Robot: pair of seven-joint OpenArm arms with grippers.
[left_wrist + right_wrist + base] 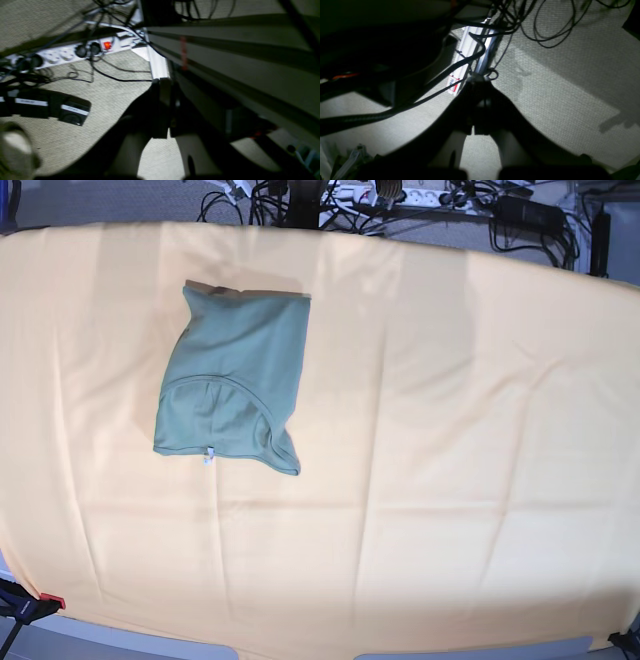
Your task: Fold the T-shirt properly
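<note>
The sage-green T-shirt (235,380) lies folded into a compact, roughly rectangular bundle on the left half of the pale orange-yellow cloth (450,430). Its small white tag (208,457) shows at the near edge. Only small parts of both arms appear in the base view, at the bottom corners. In the left wrist view my left gripper (163,85) is a dark silhouette with its fingers pressed together, nothing between them, pointing at the carpeted floor beside the table frame. My right gripper (478,86) is likewise shut and empty, over the floor and cables. The shirt is out of both wrist views.
A white power strip (70,52) with plugs and a lit red switch lies on the carpet, next to black power adapters (72,111). An aluminium frame leg (157,65) and loose black cables (545,25) are close to the grippers. More cables lie behind the table's far edge (400,200).
</note>
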